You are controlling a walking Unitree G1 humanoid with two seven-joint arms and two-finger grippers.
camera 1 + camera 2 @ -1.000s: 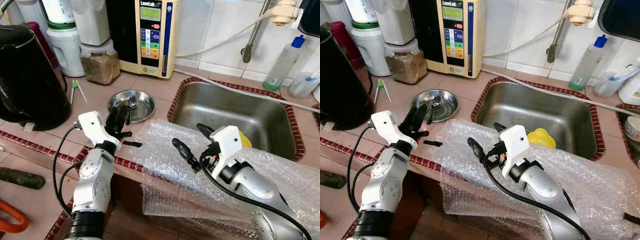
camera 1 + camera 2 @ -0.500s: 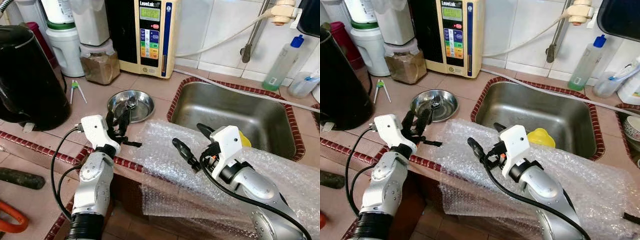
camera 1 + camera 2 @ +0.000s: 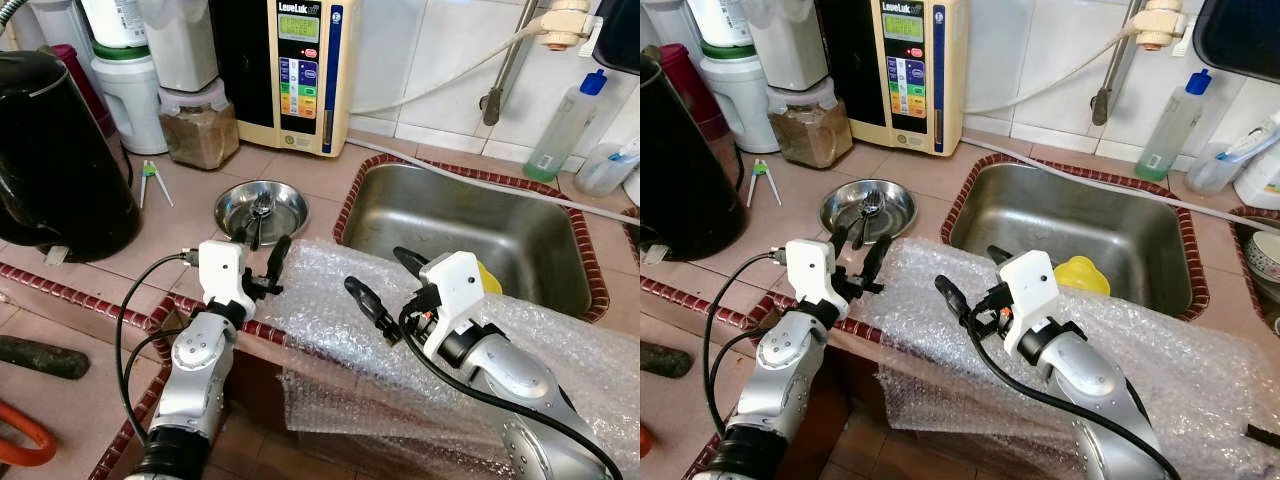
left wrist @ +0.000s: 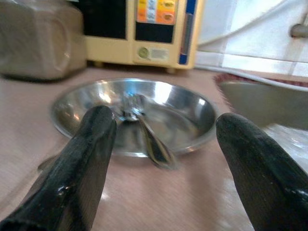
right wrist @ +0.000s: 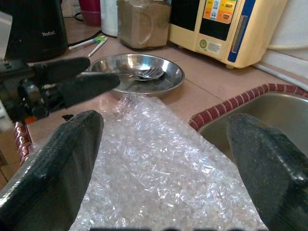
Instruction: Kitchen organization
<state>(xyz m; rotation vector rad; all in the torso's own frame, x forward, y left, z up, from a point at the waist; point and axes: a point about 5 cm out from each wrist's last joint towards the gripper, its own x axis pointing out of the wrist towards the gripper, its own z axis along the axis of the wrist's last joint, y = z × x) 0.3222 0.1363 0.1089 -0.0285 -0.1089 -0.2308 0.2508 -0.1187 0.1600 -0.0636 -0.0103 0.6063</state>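
Left gripper (image 3: pixel 262 247) over the counter (image 3: pixel 190 215), just short of the steel dish (image 3: pixel 262 210). Fingers spread wide, nothing between them. Wrist view looks straight between the two fingers (image 4: pixel 82 159) at the dish, with a fork (image 4: pixel 137 115) lying in it, handle over the near rim. One fingertip sits close to the left edge of the bubble wrap (image 3: pixel 400 340); contact cannot be told.

Right gripper (image 3: pixel 385 285) above the bubble wrap, which is draped over the counter edge in front of the sink (image 3: pixel 470 225). Fingers wide apart, empty. Its wrist view shows the wrap below, the dish beyond, and the left gripper off to one side.

A yellow thing (image 3: pixel 1083 274) shows in the sink behind the right wrist; what it is cannot be told.

Back of counter: black kettle (image 3: pixel 55 150) far left, a jar (image 3: pixel 200 125) of brown stuff, a cream appliance (image 3: pixel 300 70) with coloured buttons. A bottle (image 3: pixel 565 125) stands behind the sink to the right.

Change from a second ago: the left gripper was further left, fingers pointing up over the dish's near rim. It has since swung right toward the wrap, and the fingers now stand more apart. Right gripper, wrap, dish and fork are where they were.
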